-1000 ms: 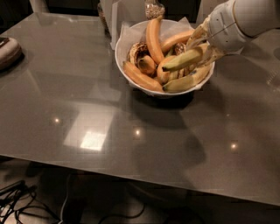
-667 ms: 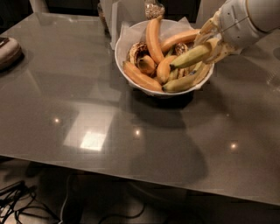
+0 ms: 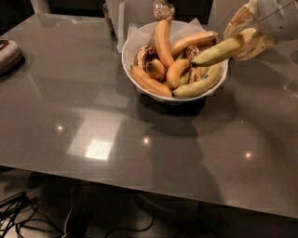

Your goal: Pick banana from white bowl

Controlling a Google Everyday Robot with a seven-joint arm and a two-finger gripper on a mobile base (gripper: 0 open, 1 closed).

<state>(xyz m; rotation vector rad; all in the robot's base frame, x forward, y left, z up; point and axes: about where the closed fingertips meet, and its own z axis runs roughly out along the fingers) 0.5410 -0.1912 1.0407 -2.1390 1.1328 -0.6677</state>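
**Gripper** (image 3: 245, 37): upper right of the camera view, just beyond the right rim of the bowl, at the end of a white arm (image 3: 279, 14). Its tan fingers (image 3: 238, 22) are closed about the stalk end of the banana, one above it and one below.

**Banana** (image 3: 216, 50): greenish-yellow and fairly straight.
- Position: it is held by its right end, raised over the right side of the bowl.
- Long axis: it runs from the gripper down and to the left, ending in a dark tip (image 3: 194, 62) that hangs lowest.
- Contact: the tip lies above the pile near the bowl's middle. Whether it touches the fruit beneath cannot be told.

**Bowl** (image 3: 125, 53): white, round and paper-lined (image 3: 135, 33), at the far centre of the table (image 3: 93, 121).
- Contents: several orange bananas (image 3: 163, 37) and a curved yellow one (image 3: 201, 83) along the right wall, directly under the held banana.

**Governing relation:** about half the banana reaches from the gripper inward over the bowl, and the gripped half is outside the rim.

**Judgement:**
- Step in hand: the lift out of the bowl, with the grasp apparently made.
- Next move: it calls for travel upward and to the right, roughly along the banana's own axis, until the dark tip passes the rim.
- Risk: the low tip may drag on the curved banana or catch the rim, and the long overhang may pivot in the end grasp.
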